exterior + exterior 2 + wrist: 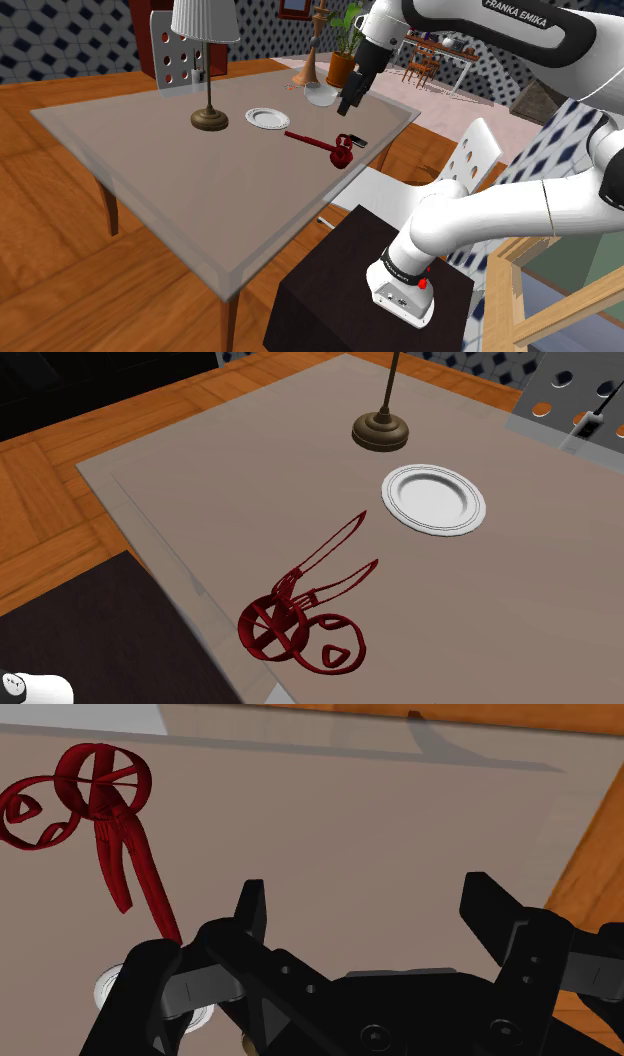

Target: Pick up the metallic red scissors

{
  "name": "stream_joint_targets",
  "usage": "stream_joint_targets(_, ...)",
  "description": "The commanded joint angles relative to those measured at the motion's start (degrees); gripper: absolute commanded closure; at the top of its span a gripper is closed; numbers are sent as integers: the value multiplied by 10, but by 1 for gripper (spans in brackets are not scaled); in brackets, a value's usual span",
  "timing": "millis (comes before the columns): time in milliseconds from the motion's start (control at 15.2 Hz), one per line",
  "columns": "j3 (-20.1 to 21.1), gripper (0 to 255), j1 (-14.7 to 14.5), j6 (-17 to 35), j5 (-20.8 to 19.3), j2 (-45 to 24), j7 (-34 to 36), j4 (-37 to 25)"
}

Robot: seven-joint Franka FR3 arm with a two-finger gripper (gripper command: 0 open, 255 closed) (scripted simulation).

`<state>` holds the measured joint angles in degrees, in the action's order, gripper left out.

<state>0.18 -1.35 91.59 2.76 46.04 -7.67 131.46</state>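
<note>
the table (200,190) is a broad, pale slab that carries everything in play, and its near edge sits just beside the dark stand (340,290), so the whole top seems to fall within reach. the white arm (520,40) rises from that stand and arches over the table's nearer part, which puts the hand high above the surface rather than down among the objects.

the lamp (207,60) stands upright on its round base toward the shoulder view's left. it is well apart from the target, so it should not get in the way. the white plate (433,498) lies flat between the lamp base and the scissors (300,617), close to the blade tips but not touching them.

the scissors are dark red and lie on the bare tabletop, near the edge that faces the stand. their blades are splayed open and point toward the plate, while the handle loops lie toward the table edge. the loops look bulkier than the thin blades, so i judge the crossing point or the blades to be the easier place to pinch.

the gripper (366,894) hovers over open table with its fingers apart and nothing between them. in the wrist view the scissors (110,834) lie off to one side of the fingers, so the hand would have to shift across and drop before closing. the pickup looks barely begun.
</note>
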Motion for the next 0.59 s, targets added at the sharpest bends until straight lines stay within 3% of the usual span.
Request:
stream_joint_targets(0,0,0,0,0,0,0,0,0)
stream_joint_targets(528,-42,0,22,111,-45,-95,-51,38)
